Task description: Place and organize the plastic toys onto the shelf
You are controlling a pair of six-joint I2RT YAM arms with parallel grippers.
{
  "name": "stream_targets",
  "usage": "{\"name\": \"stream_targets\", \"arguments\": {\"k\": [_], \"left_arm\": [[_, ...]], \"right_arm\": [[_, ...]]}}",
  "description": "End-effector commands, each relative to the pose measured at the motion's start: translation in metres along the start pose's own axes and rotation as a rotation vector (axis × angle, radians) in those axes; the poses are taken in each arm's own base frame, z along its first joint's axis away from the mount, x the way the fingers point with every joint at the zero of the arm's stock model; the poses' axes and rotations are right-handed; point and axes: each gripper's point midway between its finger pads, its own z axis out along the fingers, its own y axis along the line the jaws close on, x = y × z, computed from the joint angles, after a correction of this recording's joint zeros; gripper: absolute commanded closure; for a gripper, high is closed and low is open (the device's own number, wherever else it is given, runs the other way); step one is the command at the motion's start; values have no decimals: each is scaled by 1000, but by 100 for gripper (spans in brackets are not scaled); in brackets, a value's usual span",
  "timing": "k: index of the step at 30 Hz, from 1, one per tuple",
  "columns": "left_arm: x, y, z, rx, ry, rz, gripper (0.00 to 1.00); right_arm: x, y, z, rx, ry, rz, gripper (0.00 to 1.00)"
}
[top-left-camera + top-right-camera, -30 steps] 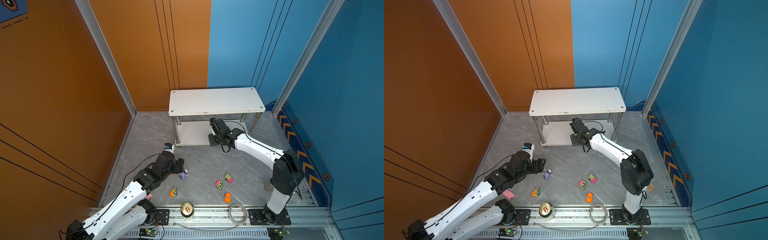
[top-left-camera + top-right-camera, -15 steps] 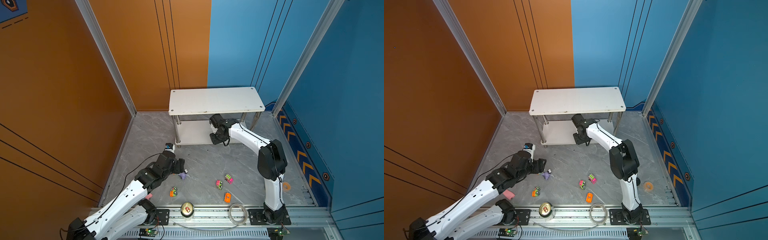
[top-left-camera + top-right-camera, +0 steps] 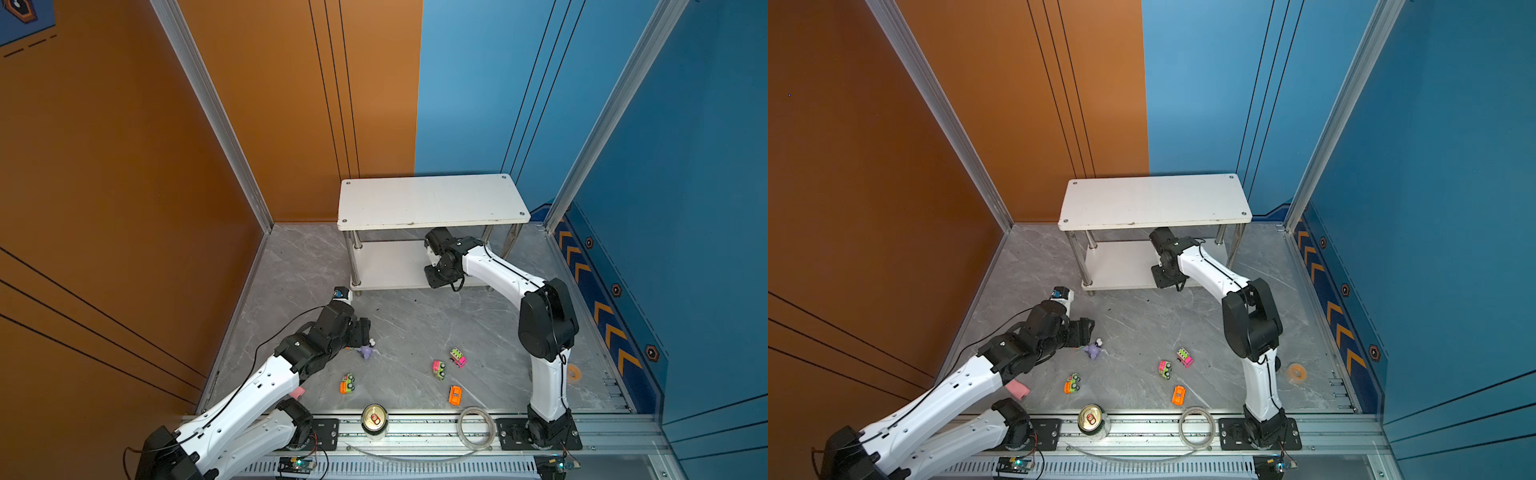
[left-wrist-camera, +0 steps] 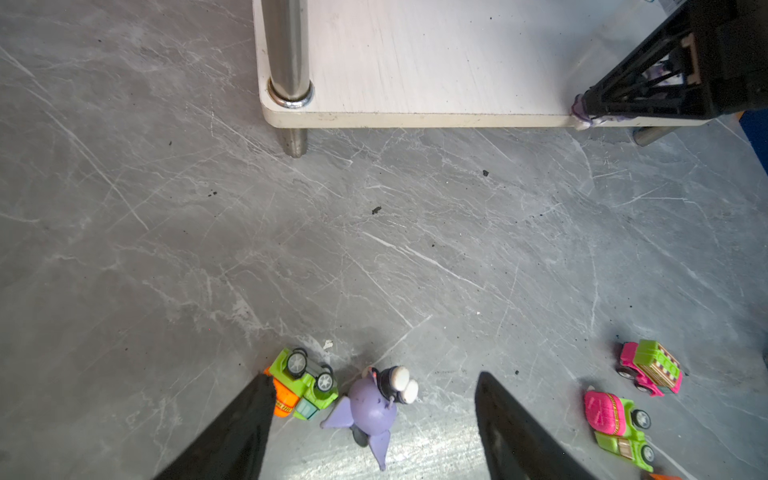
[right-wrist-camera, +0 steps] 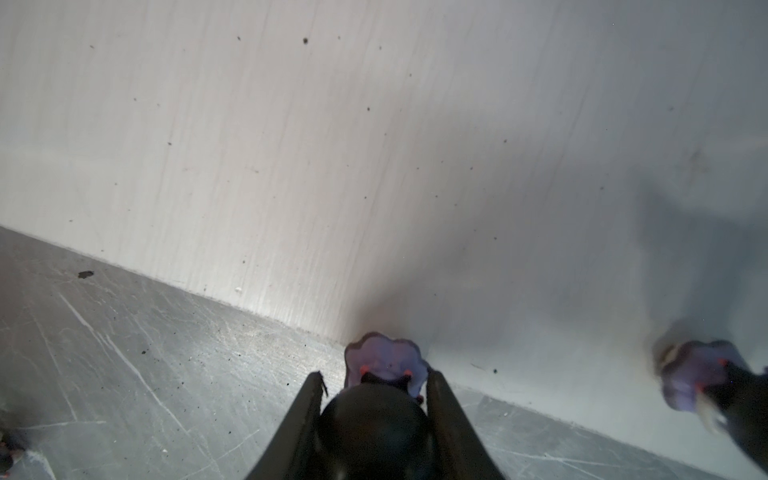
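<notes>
Above the grey floor [image 3: 415,324] at left, the left gripper [image 4: 374,376], on a low outstretched arm, hovers wide open over a first figurine [image 4: 370,409]. Five toy cars [image 3: 438,369] lie scattered. The bent right arm reaches the shelf [image 3: 432,199], where the right gripper [image 5: 376,374] clamps a second figurine [image 5: 384,353] at the lower tier's front edge, near a third figurine [image 5: 698,374].

We find a grey marbled tabletop [image 3: 415,324] bearing the white shelf [image 3: 432,199] at its far side; on the tabletop lie a purple figurine [image 3: 366,352], a green-orange car [image 3: 347,383], a pink-green car [image 3: 438,369] just beside a pink-green truck [image 3: 457,357], and an orange car [image 3: 455,395]; a blurred figurine [image 5: 698,374] lies on the shelf's lower tier.
</notes>
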Motion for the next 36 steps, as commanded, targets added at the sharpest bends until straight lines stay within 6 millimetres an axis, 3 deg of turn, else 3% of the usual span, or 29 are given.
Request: {"name": "stream_targets", "arguments": {"k": [1,7,12,17,21,25,36], "left_arm": [[-6,-5,0,27,-5,-20,22],[-5,-6,1,31,-2,-18,23],[-5,-9,2,43,-2,-21,23],[-3,-10,3,51,1,-24,23],[-2,-9,2,52,0,-23,22],[-2,-10,1,54,-2,-23,22],[0,-7,2,42,4,-22,20]], "right_arm": [[-7,2,-19,-42,-55,30,85],[17,19,-30,-128,-57,49,85],[54,31,-34,-132,-21,39,84],[97,44,-17,-115,72,15,84],[119,50,3,-104,126,-5,84],[125,53,14,-93,142,-15,78],[122,54,28,-88,136,-14,40]]}}
